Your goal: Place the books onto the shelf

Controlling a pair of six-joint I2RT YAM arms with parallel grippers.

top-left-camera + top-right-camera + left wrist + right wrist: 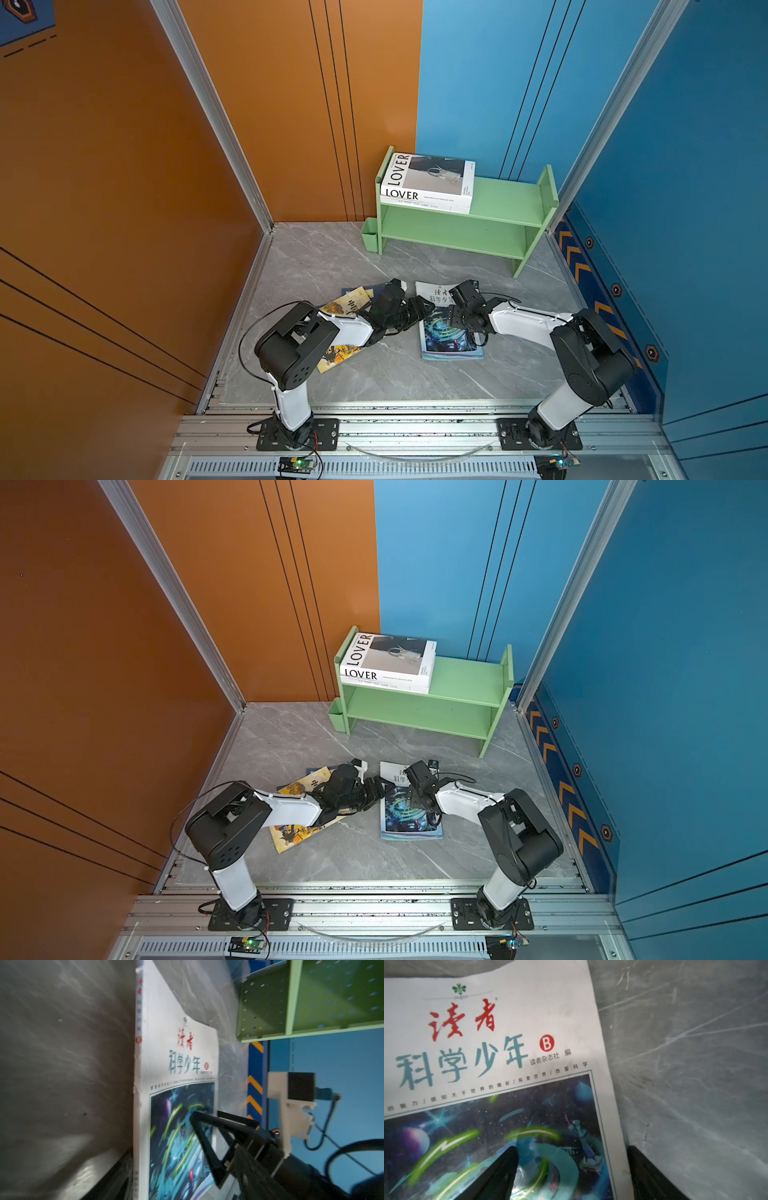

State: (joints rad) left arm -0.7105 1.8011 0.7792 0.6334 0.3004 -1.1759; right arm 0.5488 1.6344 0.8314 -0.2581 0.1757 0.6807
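Currently two books (428, 178) atop one shelf (507, 201).

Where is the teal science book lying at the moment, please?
In both top views the teal science book lies flat on the grey tabletop, centre-right, in front of the green shelf and right of the yellow book.

You are looking into a robot lab test cell: orange wall panels (124, 166), blue wall panels (478, 83), aluminium frame rails (415, 432), grey marble-patterned tabletop (395, 374).
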